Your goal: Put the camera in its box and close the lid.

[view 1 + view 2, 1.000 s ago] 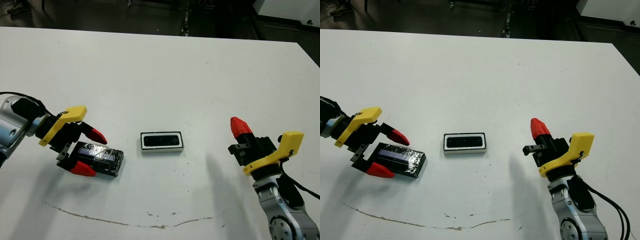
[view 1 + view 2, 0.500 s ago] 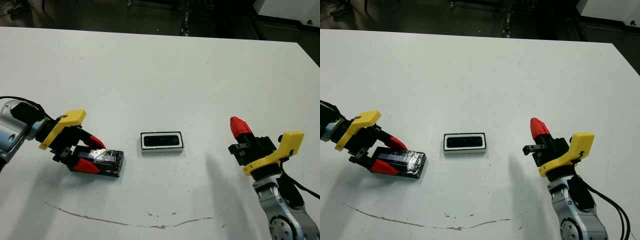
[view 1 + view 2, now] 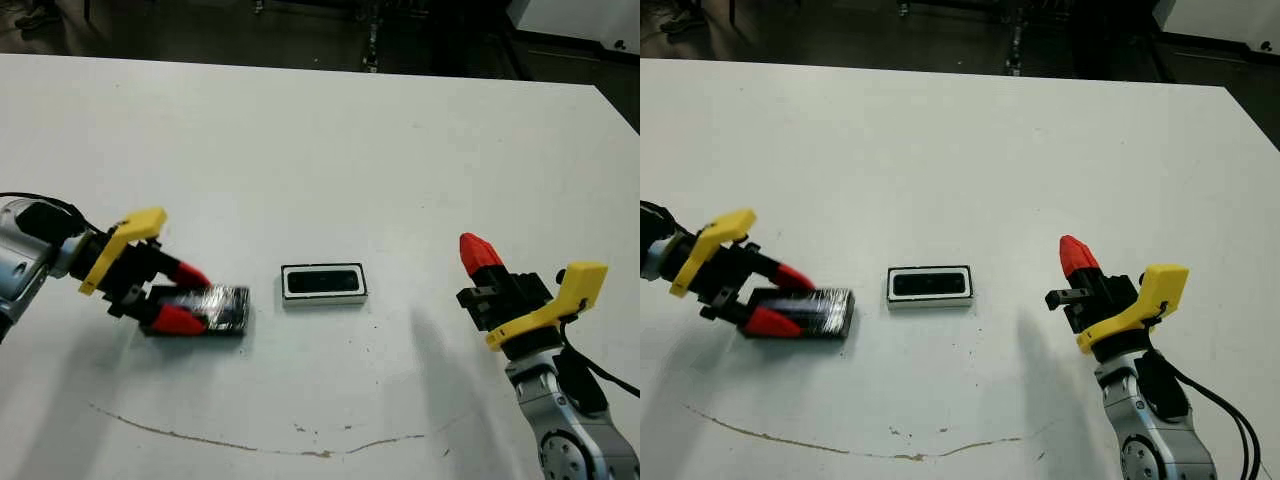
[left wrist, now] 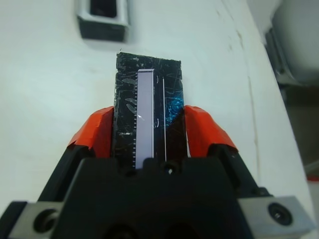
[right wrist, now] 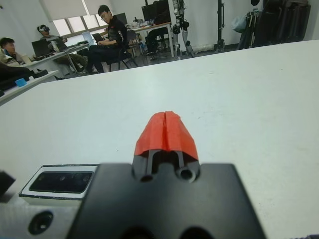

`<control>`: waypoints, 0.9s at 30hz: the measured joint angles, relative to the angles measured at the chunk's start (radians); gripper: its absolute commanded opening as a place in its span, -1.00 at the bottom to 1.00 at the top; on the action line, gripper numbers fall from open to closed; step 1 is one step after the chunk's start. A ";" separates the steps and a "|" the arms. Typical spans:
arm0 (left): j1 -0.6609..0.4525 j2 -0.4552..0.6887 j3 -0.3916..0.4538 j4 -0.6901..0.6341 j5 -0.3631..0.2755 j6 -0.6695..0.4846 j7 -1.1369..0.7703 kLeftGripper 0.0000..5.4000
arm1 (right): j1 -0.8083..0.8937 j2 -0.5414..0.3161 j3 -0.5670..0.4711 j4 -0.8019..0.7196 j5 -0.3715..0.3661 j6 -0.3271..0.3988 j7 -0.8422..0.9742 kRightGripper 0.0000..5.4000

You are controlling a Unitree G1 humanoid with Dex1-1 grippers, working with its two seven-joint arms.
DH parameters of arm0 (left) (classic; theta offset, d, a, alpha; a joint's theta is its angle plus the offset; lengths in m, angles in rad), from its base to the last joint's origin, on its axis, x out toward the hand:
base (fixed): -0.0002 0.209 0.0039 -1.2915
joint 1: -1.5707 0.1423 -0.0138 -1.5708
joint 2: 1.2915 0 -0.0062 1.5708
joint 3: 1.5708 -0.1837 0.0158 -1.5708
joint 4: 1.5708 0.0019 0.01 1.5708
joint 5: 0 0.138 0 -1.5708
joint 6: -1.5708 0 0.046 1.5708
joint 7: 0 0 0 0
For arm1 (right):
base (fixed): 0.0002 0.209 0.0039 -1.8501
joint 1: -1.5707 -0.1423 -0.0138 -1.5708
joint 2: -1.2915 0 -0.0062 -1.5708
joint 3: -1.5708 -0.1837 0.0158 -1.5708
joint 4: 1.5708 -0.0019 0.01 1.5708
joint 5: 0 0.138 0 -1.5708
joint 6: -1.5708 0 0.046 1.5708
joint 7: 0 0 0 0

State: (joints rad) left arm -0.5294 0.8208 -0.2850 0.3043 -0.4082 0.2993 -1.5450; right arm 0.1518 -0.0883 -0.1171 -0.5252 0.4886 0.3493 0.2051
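The box (image 3: 323, 297), a small white-rimmed tray, sits at the table's centre. The black camera (image 3: 322, 281) lies inside it, as the right wrist view also shows at the camera (image 5: 62, 181). The lid (image 3: 222, 305), glossy black, lies left of the box, a few centimetres away. My left gripper (image 3: 188, 297) is shut on the lid, one red finger on each long side of the lid (image 4: 147, 79). It looks tipped up from the table. My right gripper (image 3: 478, 252) hovers right of the box, shut and holding nothing.
A thin dark scuff line (image 3: 250, 445) curves across the table near its front edge. Beyond the table's far side, several people (image 5: 107, 30) sit at desks, and dark stands rise there too.
My left gripper, open around the lid a second ago, has shut on it and tipped it up. The right arm and the box have not moved.
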 measured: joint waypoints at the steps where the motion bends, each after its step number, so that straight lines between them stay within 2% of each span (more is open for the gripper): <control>1: 0.006 -0.004 0.018 -0.004 -0.007 0.014 0.008 0.16 | 0.000 0.000 0.001 0.000 0.000 0.000 0.000 -1.00; 4: 0.015 -0.009 0.084 -0.039 -0.023 0.038 0.039 0.16 | 0.000 0.000 0.001 0.001 0.000 0.000 0.001 -1.00; 9: 0.032 -0.061 0.211 -0.095 -0.100 0.050 0.128 0.16 | 0.000 0.000 0.002 0.003 0.005 0.000 0.001 -1.00; 16: 0.088 -0.164 0.348 -0.206 -0.208 0.168 0.335 0.16 | 0.001 0.000 0.003 0.008 0.005 0.000 0.003 -1.00; 20: 0.123 -0.259 0.364 -0.218 -0.234 0.178 0.419 0.16 | 0.001 0.001 0.003 0.009 0.010 0.000 0.003 -1.00; 27: 0.144 -0.330 0.323 -0.269 -0.206 0.213 0.543 0.16 | 0.002 0.001 0.005 0.009 0.012 0.000 0.001 -1.00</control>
State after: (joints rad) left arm -0.3852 0.4911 0.0380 0.0355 -0.6139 0.5120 -1.0017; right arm 0.1539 -0.0871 -0.1117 -0.5161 0.5002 0.3491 0.2057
